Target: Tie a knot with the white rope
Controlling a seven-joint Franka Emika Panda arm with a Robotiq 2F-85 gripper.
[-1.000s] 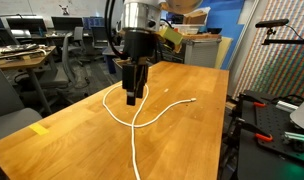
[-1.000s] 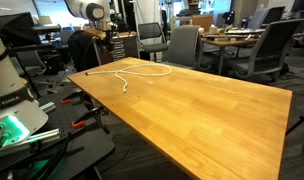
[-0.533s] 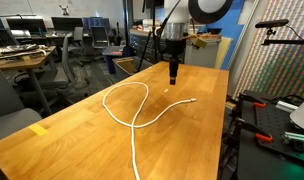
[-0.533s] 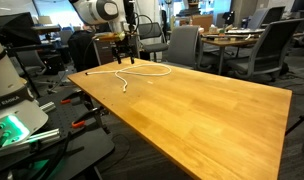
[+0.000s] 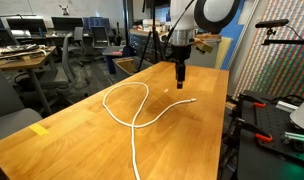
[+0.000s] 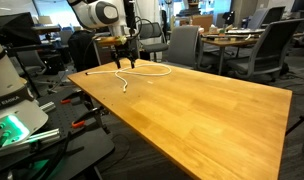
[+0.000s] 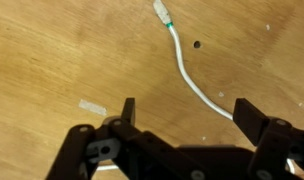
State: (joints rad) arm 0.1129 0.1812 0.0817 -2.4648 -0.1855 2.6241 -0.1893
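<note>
With the claw (image 5: 180,82) hanging released, fingers spread wide and empty, above the broad wooden table (image 5: 72,130), the step in hand looks like seizing the free end of the white rope (image 5: 132,105). That seems best done by dropping straight down astride the cord just behind its tip and pinching gently, so the crossed loop lying off to the claw's side is not dragged open. The tabletop is smooth, hard, varnished wood; the rope is thin, limp and round, running between the fingers in the wrist view to a small stiff whitish tip (image 7: 162,14) ahead of the claw, with a pale tape scrap (image 7: 92,105) beside one finger.
</note>
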